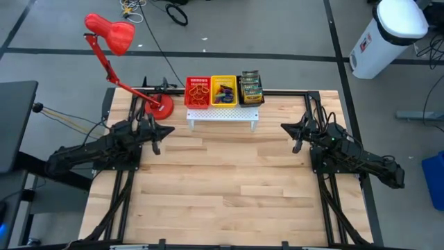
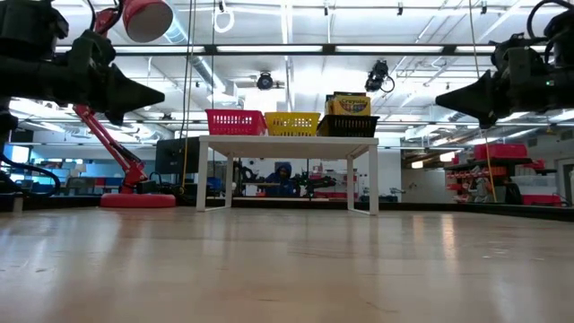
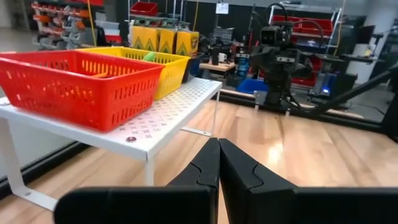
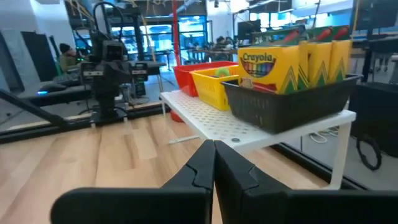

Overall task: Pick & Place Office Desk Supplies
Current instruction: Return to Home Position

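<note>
White rack (image 1: 222,115): red bin (image 1: 197,92), rubber bands (image 1: 198,90); yellow bin (image 1: 223,91), mixed coloured items; black bin (image 1: 250,97), upright crayon boxes (image 1: 250,82). Arms: left tool (image 3: 219,142), right tool (image 4: 214,144), both closed tight, empty.

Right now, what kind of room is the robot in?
Probably a robot lab or workshop: the left gripper and right gripper wait shut above a wooden table, on a taped grey floor, with storage shelves behind.

This is looking like a robotics lab or workshop: strip lights (image 2: 260,48) are glowing overhead, shelving (image 2: 502,166) is holding red bins (image 3: 144,7), cables (image 1: 173,12) are trailing across the taped grey floor (image 1: 277,28), and a person (image 2: 282,175), perhaps seated, is showing in the background.
</note>
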Robot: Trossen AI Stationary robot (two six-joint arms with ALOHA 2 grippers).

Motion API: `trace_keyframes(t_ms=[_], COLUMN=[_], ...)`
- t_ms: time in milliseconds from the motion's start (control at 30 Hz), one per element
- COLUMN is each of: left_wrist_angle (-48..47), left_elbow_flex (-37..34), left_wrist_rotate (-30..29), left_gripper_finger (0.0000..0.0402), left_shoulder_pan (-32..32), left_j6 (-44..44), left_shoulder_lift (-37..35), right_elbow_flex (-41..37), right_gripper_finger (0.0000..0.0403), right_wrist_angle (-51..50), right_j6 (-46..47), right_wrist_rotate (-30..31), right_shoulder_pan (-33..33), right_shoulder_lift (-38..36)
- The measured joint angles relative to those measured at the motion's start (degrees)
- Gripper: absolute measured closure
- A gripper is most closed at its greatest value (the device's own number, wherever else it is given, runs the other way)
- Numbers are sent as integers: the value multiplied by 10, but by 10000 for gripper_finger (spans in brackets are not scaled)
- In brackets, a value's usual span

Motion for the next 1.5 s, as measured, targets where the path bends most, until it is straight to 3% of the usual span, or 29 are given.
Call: trace_keyframes(t_ms=[233, 400, 667, 1500], left_wrist_angle=[0, -1, 5, 7], left_elbow_flex=[0, 0, 0, 0], left_wrist_rotate=[-4, 20, 24, 21], left_gripper_finger=[394, 394, 394, 394], left_shoulder_pan=[0, 0, 0, 0], left_j6=[-25, -34, -51, -49], left_shoulder_lift=[0, 0, 0, 0], right_elbow_flex=[0, 0, 0, 0], right_gripper_finger=[399, 381, 358, 356], right_wrist_angle=[-5, -10, -10, -10], right_j6=[-3, -28, -29, -29], right_wrist_rotate=[18, 52, 49, 48], right_shoulder_pan=[0, 0, 0, 0], right_shoulder_lift=[0, 5, 7, 6])
